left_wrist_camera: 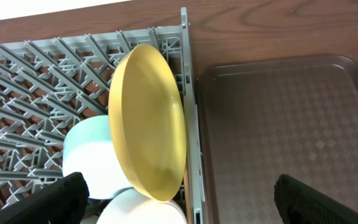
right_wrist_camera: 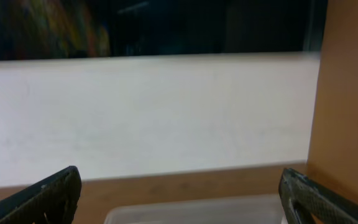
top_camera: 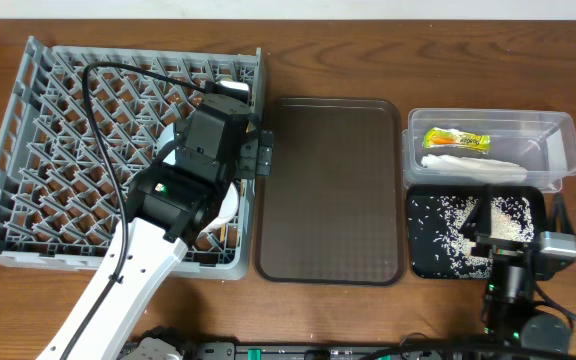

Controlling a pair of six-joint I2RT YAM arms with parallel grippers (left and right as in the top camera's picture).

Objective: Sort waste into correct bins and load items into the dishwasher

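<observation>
The grey dish rack (top_camera: 28,150) fills the left. In the left wrist view the yellow plate (left_wrist_camera: 148,118) stands on edge in the rack (left_wrist_camera: 30,81) by its right wall, with the light blue bowl (left_wrist_camera: 86,149) and the white bowl (left_wrist_camera: 142,208) beside it. My left gripper (top_camera: 264,152) (left_wrist_camera: 179,186) hangs open and empty above them. The clear tub (top_camera: 558,130) holds the wrapper (top_camera: 455,139) and the napkin (top_camera: 473,165). The black tray (top_camera: 423,260) holds the rice (top_camera: 458,215). My right gripper (top_camera: 488,235) (right_wrist_camera: 179,177) is open and empty over the black tray. The cup and chopsticks are not clearly visible.
The dark brown serving tray (top_camera: 333,190) (left_wrist_camera: 278,124) lies bare between the rack and the bins. The left arm's cable loops over the rack. The right wrist view shows the wall and the tub's rim (right_wrist_camera: 191,214).
</observation>
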